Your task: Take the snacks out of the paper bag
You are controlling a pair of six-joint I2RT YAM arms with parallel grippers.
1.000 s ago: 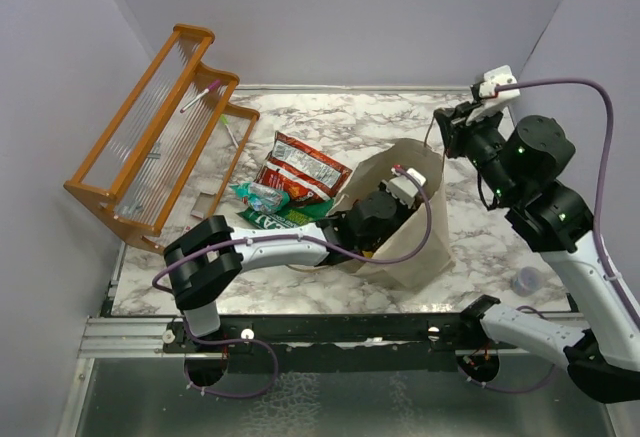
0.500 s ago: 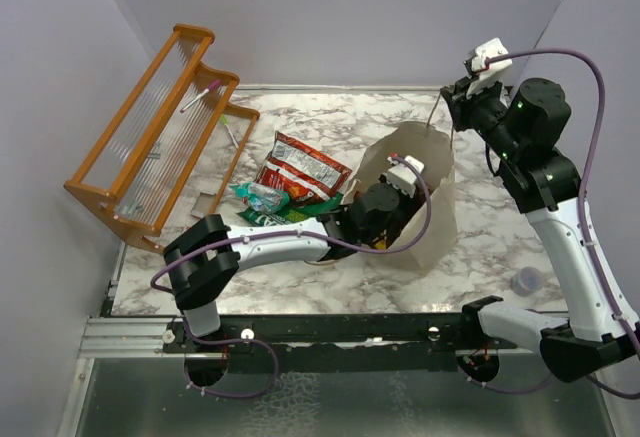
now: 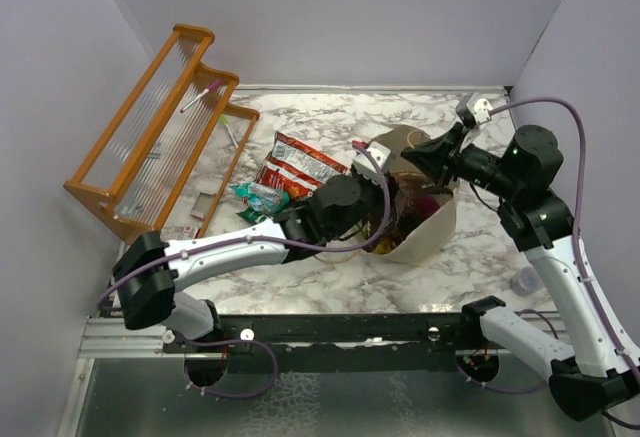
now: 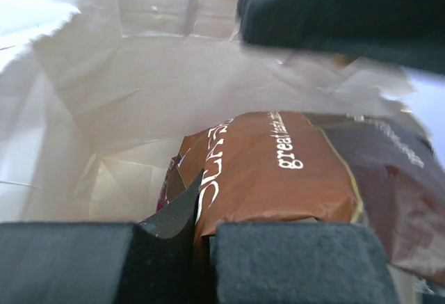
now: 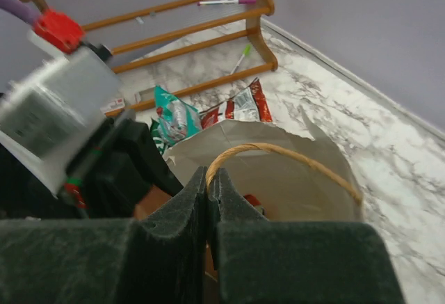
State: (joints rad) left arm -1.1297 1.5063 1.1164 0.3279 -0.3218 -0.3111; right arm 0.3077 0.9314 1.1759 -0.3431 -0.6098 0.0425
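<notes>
Your left end effector [image 4: 205,241] is reaching inside the tall, creased beige paper bag [image 3: 432,229] at the middle of the top view. It is clenching the near edge of a glossy brown snack packet with white lettering [image 4: 278,172]. A darker purple-brown panel of that same packet [image 4: 393,179] is on the right. The bag's walls are crowding your wrist, so the freest way out looks to be upward and toward frame left.

Your right end effector [image 5: 208,196] is pinching the thin tan cord handle [image 5: 285,154] at the bag's far rim, apparently to steady the bag and hold its mouth open for the pull.

Left of the bag, a red-and-brown packet [image 3: 305,167] and a green packet [image 3: 258,197] are already lying on the white marbled tabletop [image 3: 330,282], with bare surface nearer you for another. Farther off at upper left, the orange wooden rack [image 3: 150,127] is crowding that edge.
</notes>
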